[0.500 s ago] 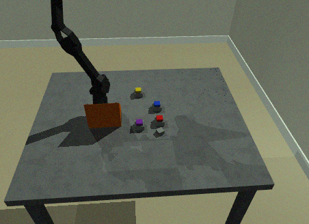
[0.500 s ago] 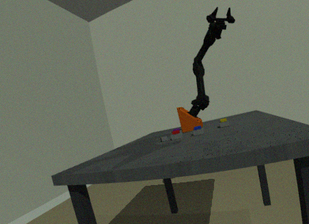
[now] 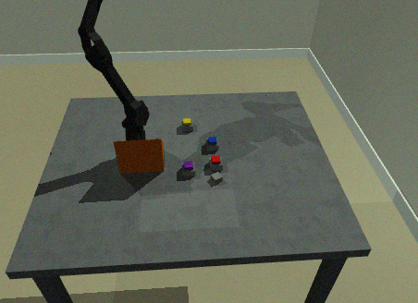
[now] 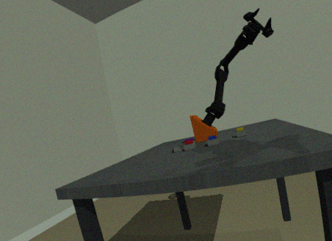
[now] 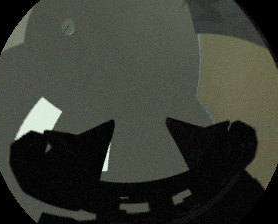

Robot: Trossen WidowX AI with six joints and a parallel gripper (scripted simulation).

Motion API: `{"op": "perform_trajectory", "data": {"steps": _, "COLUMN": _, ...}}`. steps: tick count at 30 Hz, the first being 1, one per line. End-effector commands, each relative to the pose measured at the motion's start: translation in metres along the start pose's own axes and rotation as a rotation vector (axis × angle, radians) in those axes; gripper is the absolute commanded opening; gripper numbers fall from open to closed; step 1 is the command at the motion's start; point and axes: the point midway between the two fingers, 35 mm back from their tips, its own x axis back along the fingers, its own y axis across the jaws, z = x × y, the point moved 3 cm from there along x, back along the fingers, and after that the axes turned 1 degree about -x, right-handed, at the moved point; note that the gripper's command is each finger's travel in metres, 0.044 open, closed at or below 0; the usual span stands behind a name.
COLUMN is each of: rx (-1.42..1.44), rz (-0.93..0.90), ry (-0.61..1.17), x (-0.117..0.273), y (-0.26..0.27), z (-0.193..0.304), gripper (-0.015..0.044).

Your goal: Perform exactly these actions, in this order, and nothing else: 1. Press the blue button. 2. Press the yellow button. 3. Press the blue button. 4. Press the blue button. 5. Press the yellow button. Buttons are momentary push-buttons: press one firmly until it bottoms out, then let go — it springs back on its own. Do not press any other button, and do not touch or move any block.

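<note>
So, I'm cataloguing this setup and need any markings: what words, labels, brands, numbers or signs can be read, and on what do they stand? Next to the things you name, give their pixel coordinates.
None can be read in any view: no lettering shows on the four button caps, the orange base (image 3: pixel 140 156) (image 4: pixel 203 131) or the end effector (image 4: pixel 265 18) (image 5: pixel 140 121). Anything tiny there would be too blurred to read.

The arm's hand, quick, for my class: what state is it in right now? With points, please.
Hand (image 4: pixel 264 13) (image 5: pixel 140 121): open, holding nothing, raised high above the table (image 3: pixel 287 220) (image 4: pixel 128 175).
</note>
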Motion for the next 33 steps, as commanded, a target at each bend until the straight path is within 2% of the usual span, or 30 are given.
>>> {"op": "perform_trajectory", "data": {"steps": 1, "rx": 0.347, "rz": 0.118, "ry": -0.098, "x": -0.035, "y": -0.052, "z": -0.032, "gripper": 0.0400}}
{"op": "perform_trajectory", "data": {"steps": 9, "rx": 0.931, "rz": 0.433, "ry": -0.259, "x": -0.090, "y": -0.128, "z": -0.125, "gripper": 0.0400}}
{"op": "perform_trajectory", "data": {"steps": 17, "rx": 1.356, "rz": 0.869, "ry": -0.344, "x": -0.115, "y": -0.170, "z": -0.246, "gripper": 0.0400}}
{"op": "perform_trajectory", "data": {"steps": 25, "rx": 1.554, "rz": 1.387, "ry": -0.289, "x": -0.103, "y": -0.181, "z": -0.371, "gripper": 0.0400}}
{"op": "perform_trajectory", "data": {"steps": 33, "rx": 1.489, "rz": 1.838, "ry": -0.053, "x": -0.057, "y": -0.172, "z": -0.476, "gripper": 0.0400}}
